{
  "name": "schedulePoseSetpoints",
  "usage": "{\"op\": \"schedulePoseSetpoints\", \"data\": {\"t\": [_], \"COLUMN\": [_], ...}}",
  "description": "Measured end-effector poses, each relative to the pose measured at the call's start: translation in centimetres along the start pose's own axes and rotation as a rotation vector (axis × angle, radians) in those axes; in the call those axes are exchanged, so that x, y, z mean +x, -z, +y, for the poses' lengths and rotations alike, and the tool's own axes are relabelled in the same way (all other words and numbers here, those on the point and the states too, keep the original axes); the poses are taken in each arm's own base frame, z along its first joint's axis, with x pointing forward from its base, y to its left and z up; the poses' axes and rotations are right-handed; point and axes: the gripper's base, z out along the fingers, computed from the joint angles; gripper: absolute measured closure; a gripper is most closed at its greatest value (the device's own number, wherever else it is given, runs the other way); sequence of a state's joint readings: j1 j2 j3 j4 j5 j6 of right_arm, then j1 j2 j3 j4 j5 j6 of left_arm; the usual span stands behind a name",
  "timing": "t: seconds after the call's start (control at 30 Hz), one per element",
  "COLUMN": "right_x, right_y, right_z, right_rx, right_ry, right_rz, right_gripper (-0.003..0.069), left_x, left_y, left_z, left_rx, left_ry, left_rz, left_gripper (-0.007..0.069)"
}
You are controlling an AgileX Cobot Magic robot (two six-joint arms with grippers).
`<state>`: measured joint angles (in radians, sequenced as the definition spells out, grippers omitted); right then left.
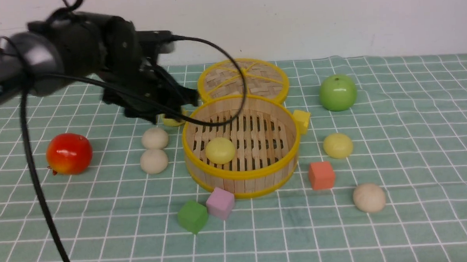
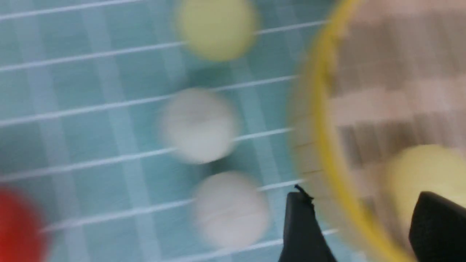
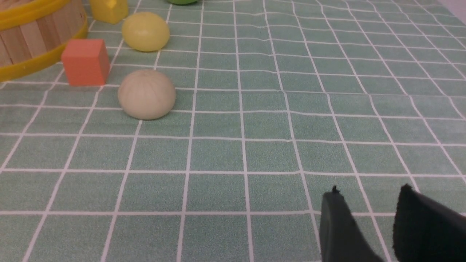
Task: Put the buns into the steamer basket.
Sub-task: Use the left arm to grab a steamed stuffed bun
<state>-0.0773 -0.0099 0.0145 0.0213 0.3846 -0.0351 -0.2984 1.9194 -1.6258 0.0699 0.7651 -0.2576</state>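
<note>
Left gripper (image 1: pixel 167 106) over basket (image 1: pixel 255 182) left rim, jaws apart, empty. One yellow bun (image 1: pixel 220 150) inside; five outside. Next I'd grab the beige bun (image 1: pixel 155 138) just left: descend, centre, close.

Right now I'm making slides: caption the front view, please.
Left tool open over the rim of the steamer basket; one yellow bun lies inside.

A bun (image 1: pixel 220 150) lies in the steamer basket (image 1: pixel 243 182), lid (image 1: pixel 263 79) behind.

Three yellow buns (image 1: pixel 220 150) (image 1: pixel 337 145) (image 1: pixel 172 121), three beige buns (image 1: pixel 155 138) (image 1: pixel 154 161) (image 1: pixel 369 197), four cubes (image 1: pixel 192 216) (image 1: pixel 220 203) (image 1: pixel 321 175) (image 1: pixel 302 120), two fruits (image 1: pixel 69 153) (image 1: pixel 337 92), one basket (image 1: pixel 243 183), one lid (image 1: pixel 255 79).
</note>
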Motion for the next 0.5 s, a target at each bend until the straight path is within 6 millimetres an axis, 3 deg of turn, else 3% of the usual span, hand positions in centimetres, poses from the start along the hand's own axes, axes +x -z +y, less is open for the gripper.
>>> {"op": "schedulePoseSetpoints", "data": {"t": [0.17,0.37,0.5], "right_x": [0.0,0.0,0.0], "right_y": [0.0,0.0,0.0], "right_z": [0.0,0.0,0.0], "right_rx": [0.000,0.000,0.000], "right_ry": [0.000,0.000,0.000], "right_rz": [0.000,0.000,0.000], "right_gripper": [0.0421,0.0421,0.0421], "left_x": [0.8,1.8,1.6], "left_y": [-1.9,-5.0,-5.6], "left_z": [2.5,2.4,2.4], "left_rx": [-0.089,-0.100,-0.089], "left_ry": [0.166,0.197,0.200], "left_rz": [0.097,0.144,0.118], "left_gripper": [0.0258,0.0333,0.0373]}}
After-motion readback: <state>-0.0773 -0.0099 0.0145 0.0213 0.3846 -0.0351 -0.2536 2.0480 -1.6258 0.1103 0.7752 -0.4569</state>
